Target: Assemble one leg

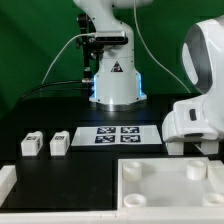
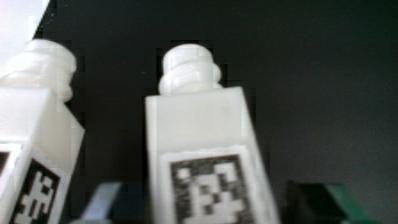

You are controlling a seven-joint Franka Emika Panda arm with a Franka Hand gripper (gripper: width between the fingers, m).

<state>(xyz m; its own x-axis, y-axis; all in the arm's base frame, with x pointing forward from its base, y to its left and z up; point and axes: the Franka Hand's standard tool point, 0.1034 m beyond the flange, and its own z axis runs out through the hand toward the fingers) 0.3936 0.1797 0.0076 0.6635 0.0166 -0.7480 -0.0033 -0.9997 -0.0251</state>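
While the gripper (image 2: 217, 198), fingers (image 2: 107, 197) spread and empty, straddles one leg (image 2: 205, 130) beside a second leg (image 2: 39, 120), on the exterior view's right, the pick-up step appears pending, calling for descent and centred closure.

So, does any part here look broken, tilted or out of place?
Nothing stands out. One leg and the other leg sit side by side, not touching, both whole. The marker board lies flat, and the white panel shows no damage.
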